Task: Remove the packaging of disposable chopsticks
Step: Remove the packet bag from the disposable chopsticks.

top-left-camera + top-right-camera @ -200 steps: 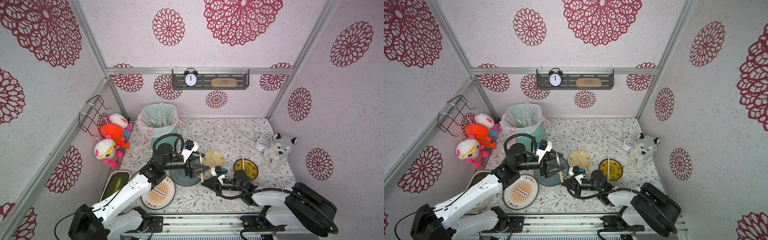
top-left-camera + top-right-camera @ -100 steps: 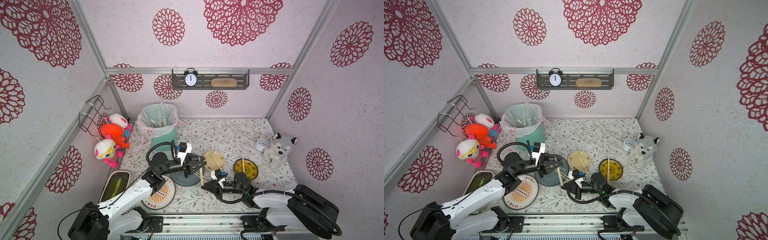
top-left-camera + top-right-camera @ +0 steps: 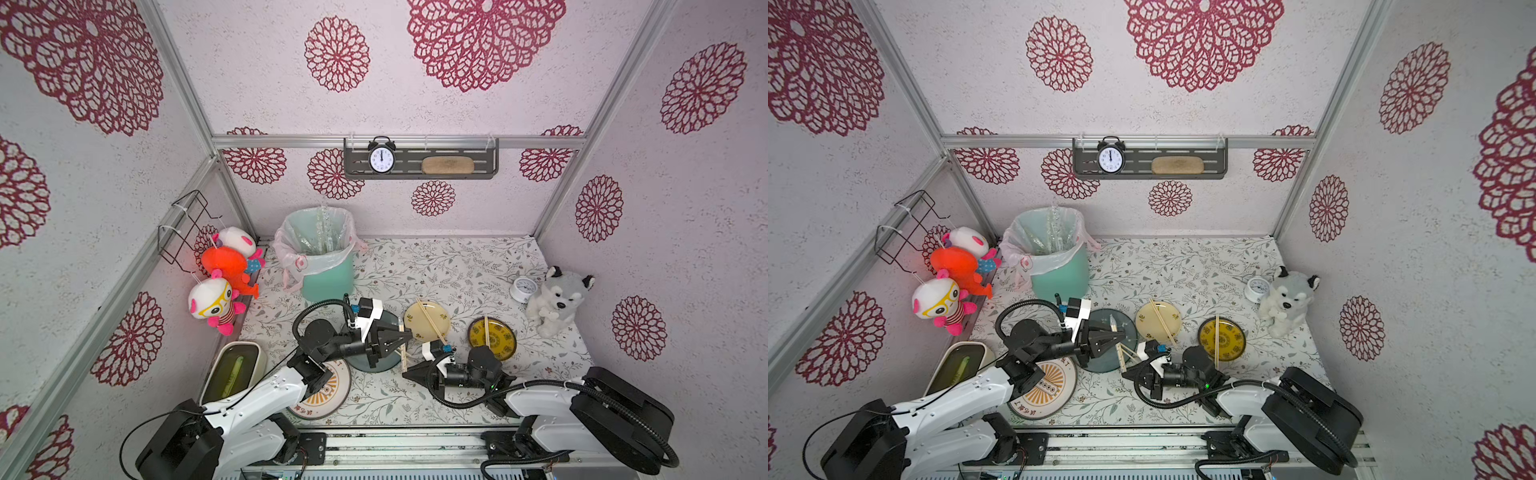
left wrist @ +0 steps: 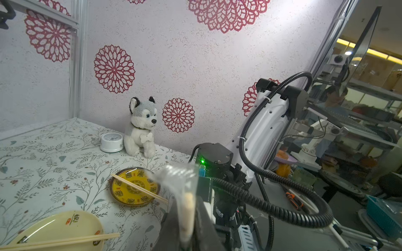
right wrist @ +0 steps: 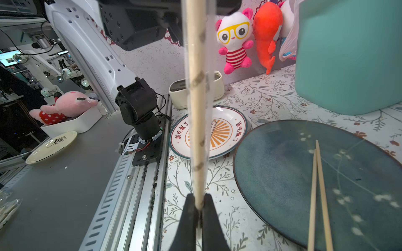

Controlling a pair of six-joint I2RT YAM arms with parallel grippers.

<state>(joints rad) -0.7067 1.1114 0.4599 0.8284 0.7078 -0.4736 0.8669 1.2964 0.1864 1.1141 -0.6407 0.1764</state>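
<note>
Left tool [image 4: 187, 219]: jaws pinched in on the crinkled end of the clear sleeve [image 4: 174, 176]. As far as I can tell, the tan stick end sits between them too.

Right tool [image 5: 199, 208]: clamped tight on the opposite end of the wrapped chopsticks [image 5: 196, 108].

The pair spans tool to tool, held in the air above the edge of the blue plate [image 5: 282, 173], which carries one bare pair [image 5: 317, 195].

Risks:
- If left has wood as well as film, pulling apart strips nothing or snaps the sticks.
- If right only has film, sticks and sleeve slide out together.
- Thin glossy plastic can slip or tear and leave a scrap on.
- A sudden release could drop the sticks onto the bare pair.
- The lined bin [image 3: 328, 274] is well apart, so a loosely held sleeve may flutter off en route.
</note>
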